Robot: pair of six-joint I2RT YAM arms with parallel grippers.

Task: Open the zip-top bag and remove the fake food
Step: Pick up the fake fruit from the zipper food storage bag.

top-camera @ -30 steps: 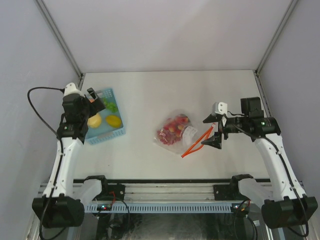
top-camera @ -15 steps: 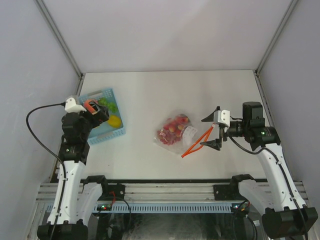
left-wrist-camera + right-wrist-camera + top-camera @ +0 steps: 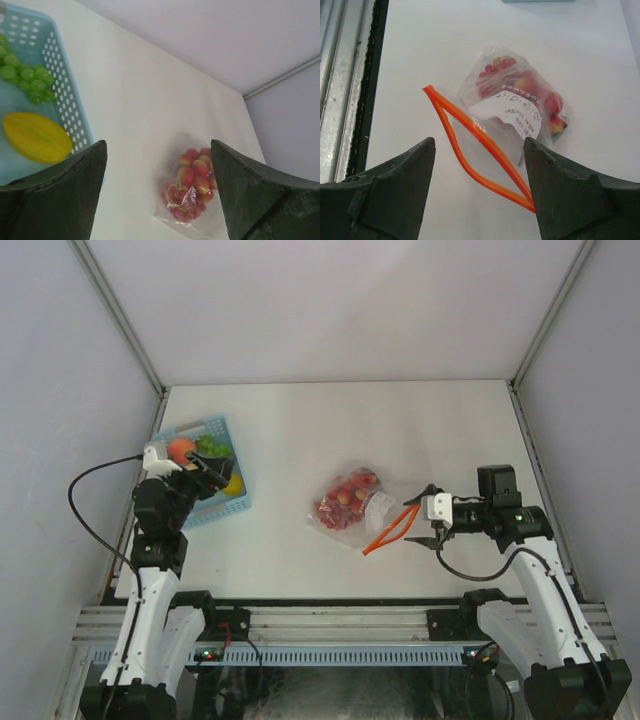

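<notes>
**Location.** We are finding the zip-top bag (image 3: 350, 502) lying flat on the table (image 3: 300, 420), near the middle and well apart from the light-blue basket (image 3: 60, 90). The fake food (image 3: 345, 498), mostly red pieces, is bunched at the closed end. The orange zip strip (image 3: 433, 96) is facing the right arm, and its two halves are gaping apart in a narrow loop, so we are judging the mouth partly open.

**Grippers.** The right gripper (image 3: 420, 523) is hovering above the table, just beside the mouth, jaws spread and gripping nothing. The left gripper (image 3: 157, 150) is hovering by the basket, also spread and empty.

**Handling.** We are expecting thin, crinkly film: light, limp and slippery, likely to slide on the table rather than resist a pull. The strip is the stiffest part, so we are recommending a pinch on one half of it. The other arm should pin the far end, across the food from the white label (image 3: 512, 116). The pieces look hard and smooth, and they may roll once they are out.
</notes>
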